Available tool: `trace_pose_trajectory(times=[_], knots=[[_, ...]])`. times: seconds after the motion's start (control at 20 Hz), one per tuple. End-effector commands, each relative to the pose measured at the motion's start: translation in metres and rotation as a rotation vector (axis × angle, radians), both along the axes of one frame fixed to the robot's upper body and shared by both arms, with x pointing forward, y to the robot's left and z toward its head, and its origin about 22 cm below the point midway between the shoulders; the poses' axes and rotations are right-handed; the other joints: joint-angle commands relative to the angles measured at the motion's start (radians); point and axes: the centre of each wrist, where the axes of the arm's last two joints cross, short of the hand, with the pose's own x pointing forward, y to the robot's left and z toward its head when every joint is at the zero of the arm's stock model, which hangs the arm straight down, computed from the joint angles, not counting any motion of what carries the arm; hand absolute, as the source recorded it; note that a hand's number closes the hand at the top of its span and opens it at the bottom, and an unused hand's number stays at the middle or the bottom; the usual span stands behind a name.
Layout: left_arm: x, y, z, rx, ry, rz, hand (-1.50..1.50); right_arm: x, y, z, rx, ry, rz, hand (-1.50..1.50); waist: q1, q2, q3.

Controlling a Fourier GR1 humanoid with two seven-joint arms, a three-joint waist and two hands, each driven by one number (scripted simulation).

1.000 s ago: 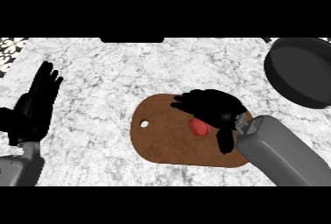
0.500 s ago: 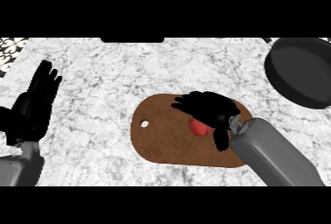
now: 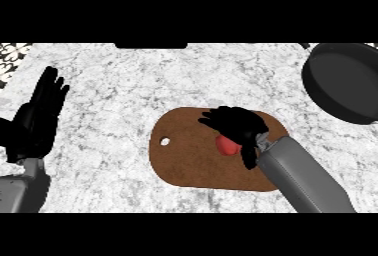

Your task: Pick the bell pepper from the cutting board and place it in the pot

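The red bell pepper point(image 3: 226, 145) lay on the brown wooden cutting board point(image 3: 192, 160), directly beneath the right hand point(image 3: 238, 125), whose black fingers stretched left past its far side, with the thumb hanging on its near side. Only a small red patch showed, so its shape, stem and lean could not be made out. It was probably light, hollow, smooth-skinned and slippery; a hold around its broad body would suit best. The dark round metal pot point(image 3: 345, 80), well beyond that hand to its right, was cut off by the edge. The left hand point(image 3: 38, 117) rested spread at the left, fingers up.
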Motion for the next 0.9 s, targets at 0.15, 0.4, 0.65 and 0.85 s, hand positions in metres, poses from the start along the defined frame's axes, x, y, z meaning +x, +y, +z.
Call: trace_pose_trajectory(times=[0.15, 0.4, 0.65, 0.85], knots=[[0.0, 0.0, 0.003, -0.003, -0.009, -0.003, 0.0, -0.004, 0.001, -0.01, -0.037, -0.046, 0.168, 1.5, -0.001, 0.0, 0.0], [-0.004, 0.009, -0.004, -0.01, 0.008, -0.011, 0.0, 0.002, -0.002, -0.021, -0.023, -0.026, 0.17, 1.5, 0.0, 0.0, 0.0], [-0.005, -0.004, 0.0, -0.001, -0.009, 0.001, 0.0, -0.021, -0.039, -0.014, 0.039, 0.021, 0.095, 1.5, -0.015, -0.005, 0.0], [-0.018, 0.001, -0.014, -0.013, 0.011, 0.056, 0.0, -0.064, -0.074, -0.032, 0.183, 0.118, -0.064, 1.5, -0.06, -0.016, -0.001]])
